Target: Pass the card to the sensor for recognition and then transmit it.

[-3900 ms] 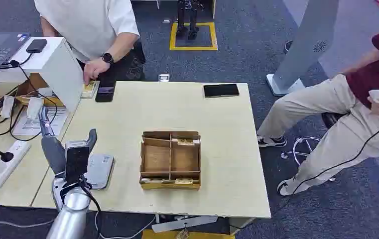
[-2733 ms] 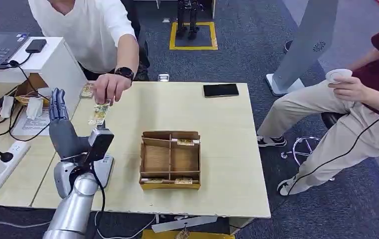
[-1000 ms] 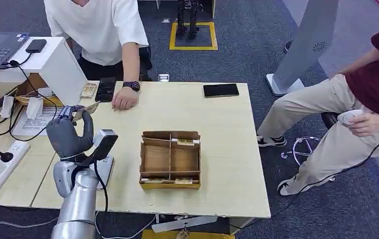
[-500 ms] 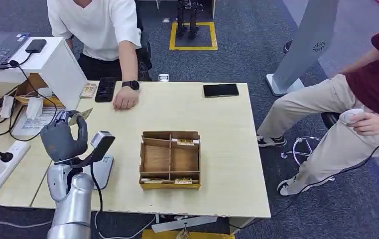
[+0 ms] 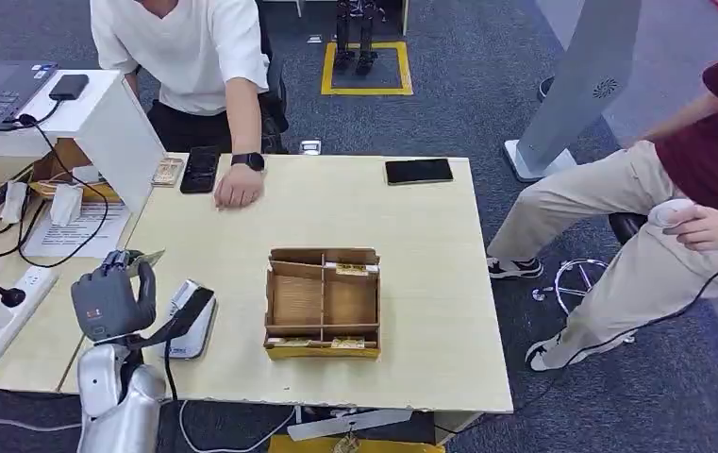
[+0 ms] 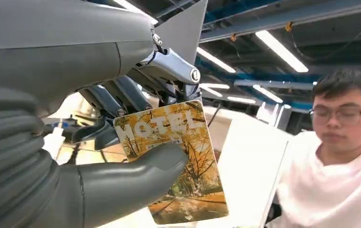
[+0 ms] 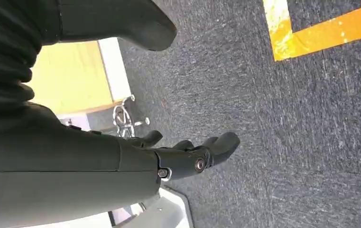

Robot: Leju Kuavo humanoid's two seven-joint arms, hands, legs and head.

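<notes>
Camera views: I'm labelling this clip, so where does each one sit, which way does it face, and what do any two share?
Head view: high on the robot, looking forward and down at the table, sensor and compartment box; the left hand holds the card.
Left wrist view: behind the left hand, facing up toward ceiling lights and a person; thumb and fingers pinch the card.
Right wrist view: behind the hanging right hand, facing carpet floor.
Shared: head and left wrist views both show the card, left hand and person.

golden autumn-tree card (white lettering), grey hand, pale wood table
</notes>
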